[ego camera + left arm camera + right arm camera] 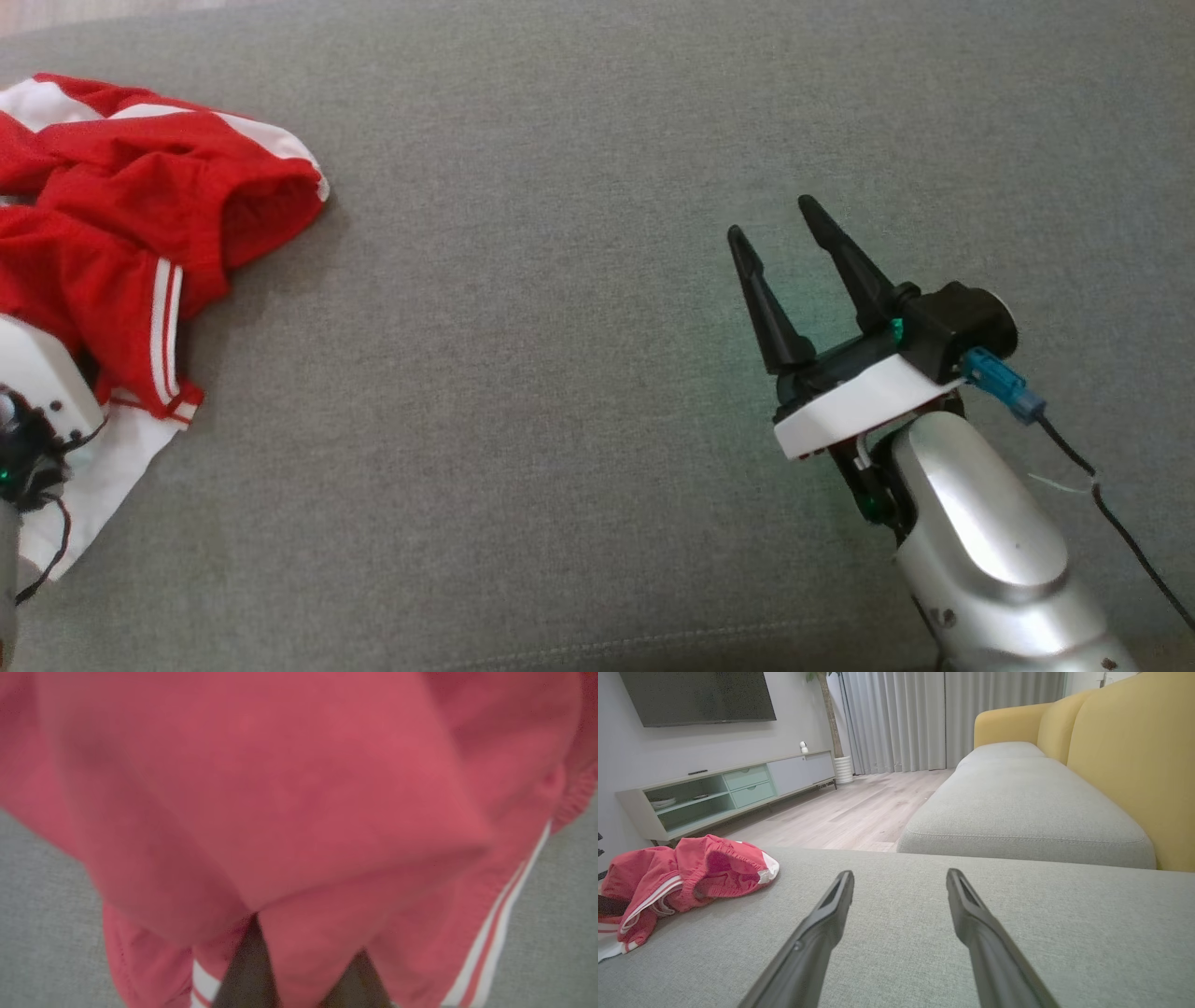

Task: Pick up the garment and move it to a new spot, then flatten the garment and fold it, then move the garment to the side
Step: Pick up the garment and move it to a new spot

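The garment (121,224) is a crumpled red piece with white stripes and white panels, lying at the left edge of the grey cushion (579,373). It also shows at the left of the right wrist view (691,872). My left wrist housing (37,411) sits at the garment's near side, with its fingers buried in the cloth. In the left wrist view the red fabric (280,788) drapes over the two dark fingers (247,970), and my left gripper (303,947) has a fold pinched between them. My right gripper (773,217) hovers open over bare cushion, far right of the garment, and its spread fingers frame nothing (899,874).
A second grey seat cushion (1017,807) with a yellow backrest (1134,765) lies beyond a seam. Wooden floor (850,807), a low TV cabinet (724,793) and curtains stand past the cushion's far edge. A black cable (1120,532) trails from my right wrist.
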You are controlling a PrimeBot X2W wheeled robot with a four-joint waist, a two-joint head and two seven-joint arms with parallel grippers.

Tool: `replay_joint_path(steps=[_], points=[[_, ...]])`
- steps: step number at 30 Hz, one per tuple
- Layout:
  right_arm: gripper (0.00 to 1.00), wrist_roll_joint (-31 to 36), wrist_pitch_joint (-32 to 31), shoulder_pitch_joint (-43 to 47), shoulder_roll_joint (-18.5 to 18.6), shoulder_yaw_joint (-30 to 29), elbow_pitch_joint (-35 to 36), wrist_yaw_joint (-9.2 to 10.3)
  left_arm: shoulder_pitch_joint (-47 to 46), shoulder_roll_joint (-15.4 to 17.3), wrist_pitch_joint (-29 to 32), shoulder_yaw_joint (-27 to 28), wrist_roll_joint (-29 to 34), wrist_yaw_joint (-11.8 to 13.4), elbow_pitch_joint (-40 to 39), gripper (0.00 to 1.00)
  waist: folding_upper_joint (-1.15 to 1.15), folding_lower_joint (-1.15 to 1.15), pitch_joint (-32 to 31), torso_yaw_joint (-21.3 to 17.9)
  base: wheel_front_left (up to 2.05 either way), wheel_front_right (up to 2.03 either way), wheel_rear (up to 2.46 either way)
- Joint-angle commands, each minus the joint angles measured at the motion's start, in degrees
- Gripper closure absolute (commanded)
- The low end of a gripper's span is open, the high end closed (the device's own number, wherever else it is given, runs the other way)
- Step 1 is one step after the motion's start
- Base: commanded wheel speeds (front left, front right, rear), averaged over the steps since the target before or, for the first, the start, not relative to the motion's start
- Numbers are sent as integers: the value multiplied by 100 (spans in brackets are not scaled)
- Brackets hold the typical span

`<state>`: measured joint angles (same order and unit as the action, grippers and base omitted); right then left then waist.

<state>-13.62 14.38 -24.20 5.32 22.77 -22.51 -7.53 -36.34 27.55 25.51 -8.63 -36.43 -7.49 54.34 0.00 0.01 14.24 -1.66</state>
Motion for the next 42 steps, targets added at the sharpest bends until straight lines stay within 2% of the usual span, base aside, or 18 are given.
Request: replay_joint_path(steps=[1, 6, 12, 16, 24, 27, 32, 38, 42], points=[[0, -10, 62, -103, -39, 38, 219, 4, -247, 417, -78, 35, -113, 1, -112, 100, 0, -1, -20, -3, 0, 0, 0], [0, -10, 62, -15, -39, 34, 174, 4, -254, 502, -271, -283, -279, 0, -121, 100, 0, -1, -213, 102, 0, 0, 0], [0, -119, 62, 124, -63, 83, 108, 4, -207, 683, -446, -921, -481, 0, -443, 100, 0, -1, -705, 287, 0, 0, 0], [0, -205, 62, 338, -102, 74, 51, 4, -286, 984, -617, -1368, -609, 0, -989, 100, 0, -1, -1116, 444, 0, 0, 0], [0, -293, 62, 553, -159, 69, 34, 4, -675, 1210, -607, -1454, -989, 0, -2130, 100, 0, -1, -1455, 530, 0, 0, 0], [0, -309, 62, 561, -174, 48, 77, 4, -852, 1109, -562, -1323, -1185, 40, -2732, 100, 0, -1, -1476, 469, 0, 0, 0], [0, -283, 62, 542, -187, 16, 140, 4, -976, 977, -447, -1249, -1306, 282, -3998, 100, 0, -1, -1471, 225, 0, 0, 0], [0, -253, 62, 464, -200, 18, 305, 4, -773, 633, -394, -1335, -1413, 648, -5351, 100, 0, -1, -1383, -303, 0, 0, 0], [0, -243, 62, 424, -195, 21, 357, 4, -521, 393, -399, -1620, -1310, 789, -5737, 100, 0, -1, -1261, -677, 0, 0, 0]])
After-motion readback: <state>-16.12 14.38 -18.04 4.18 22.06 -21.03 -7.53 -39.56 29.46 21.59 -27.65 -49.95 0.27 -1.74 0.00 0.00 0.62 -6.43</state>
